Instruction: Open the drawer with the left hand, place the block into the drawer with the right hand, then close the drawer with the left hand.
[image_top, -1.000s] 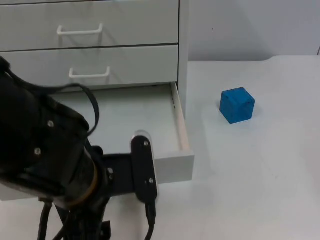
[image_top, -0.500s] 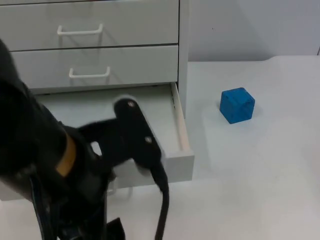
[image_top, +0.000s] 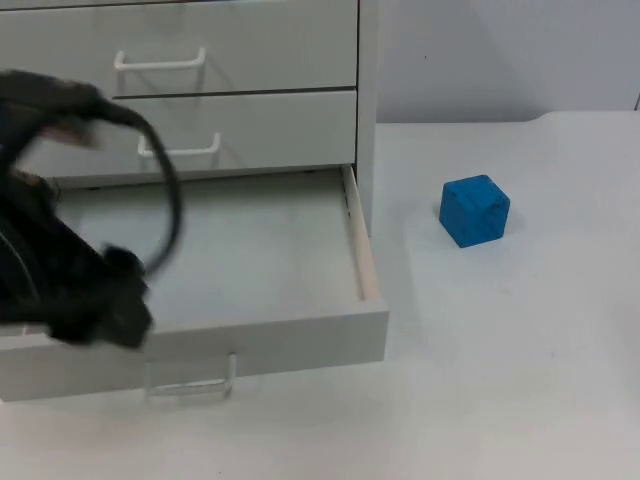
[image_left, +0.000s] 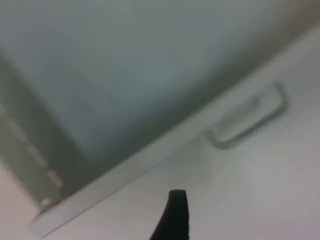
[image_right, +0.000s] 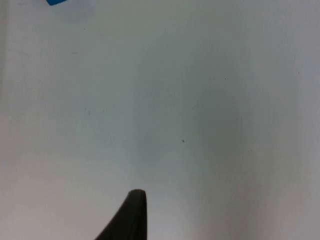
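Even, diffuse bright light; the blue block (image_top: 474, 210) casts only a faint soft shadow on the white table (image_top: 520, 360). Left arm (image_top: 60, 270) motion-smeared in the top view. Left wrist view soft, drawer (image_left: 150, 100) handle (image_left: 250, 120) blurred.

We see the drawer (image_top: 250, 260) open from above, the left arm (image_top: 70, 290) over its left side, bare table (image_top: 500, 350) around the block (image_top: 474, 210).

Left arm (image_top: 70, 280) blurred (gripper indistinct).
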